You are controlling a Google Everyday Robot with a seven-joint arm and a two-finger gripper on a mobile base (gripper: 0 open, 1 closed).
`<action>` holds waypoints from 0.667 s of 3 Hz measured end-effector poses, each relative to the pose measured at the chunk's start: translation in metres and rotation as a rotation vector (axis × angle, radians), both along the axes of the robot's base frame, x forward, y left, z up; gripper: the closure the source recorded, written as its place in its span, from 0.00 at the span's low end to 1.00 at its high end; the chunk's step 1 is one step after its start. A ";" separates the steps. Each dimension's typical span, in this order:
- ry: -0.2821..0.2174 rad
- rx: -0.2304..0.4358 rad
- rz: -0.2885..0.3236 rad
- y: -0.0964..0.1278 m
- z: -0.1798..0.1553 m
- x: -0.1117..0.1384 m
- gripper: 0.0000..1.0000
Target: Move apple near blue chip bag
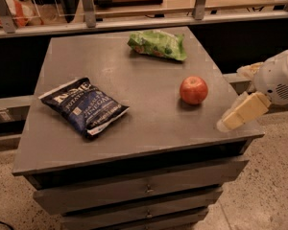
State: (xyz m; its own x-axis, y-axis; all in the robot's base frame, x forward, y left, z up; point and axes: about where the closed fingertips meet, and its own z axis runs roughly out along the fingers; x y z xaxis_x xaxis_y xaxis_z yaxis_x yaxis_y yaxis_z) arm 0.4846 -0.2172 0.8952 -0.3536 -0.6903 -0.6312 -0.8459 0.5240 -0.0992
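Grey cabinet top: apple toward right edge; blue chip bag toward left edge, well apart; gripper at front-right corner, fully open; I'd descend centred over apple.

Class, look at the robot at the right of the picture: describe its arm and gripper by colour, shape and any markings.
The gripper, at the right edge of the table beside the apple, is a pale cream, blocky, squared-off piece. Behind it the arm ends in a smooth, rounded white housing with a small patch of dark vent holes. No cables or lettering show.
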 end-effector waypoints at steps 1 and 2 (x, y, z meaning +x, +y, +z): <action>-0.084 0.166 0.011 0.013 -0.013 0.026 0.00; -0.137 0.236 0.055 0.029 -0.020 0.049 0.00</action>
